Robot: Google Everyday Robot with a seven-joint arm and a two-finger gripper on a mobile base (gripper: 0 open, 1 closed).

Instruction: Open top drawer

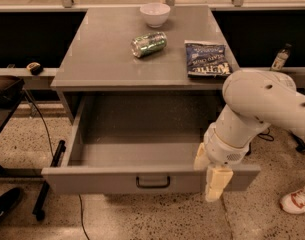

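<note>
The top drawer (107,180) of the grey metal cabinet stands pulled far out, its plain grey interior (142,151) bare. Its small black loop handle (153,182) sits at the centre of the front panel. My gripper (212,178), cream-coloured at the end of the white arm (262,104), hangs over the right part of the drawer front, to the right of the handle and apart from it. The lower drawer is hidden under the open drawer.
On the cabinet top (102,59) lie a white bowl (155,14), a green can on its side (148,44) and a blue chip bag (208,59). A person's shoe (296,202) is at the right, a black stand and cable (46,184) at the left, a bottle (281,58) behind.
</note>
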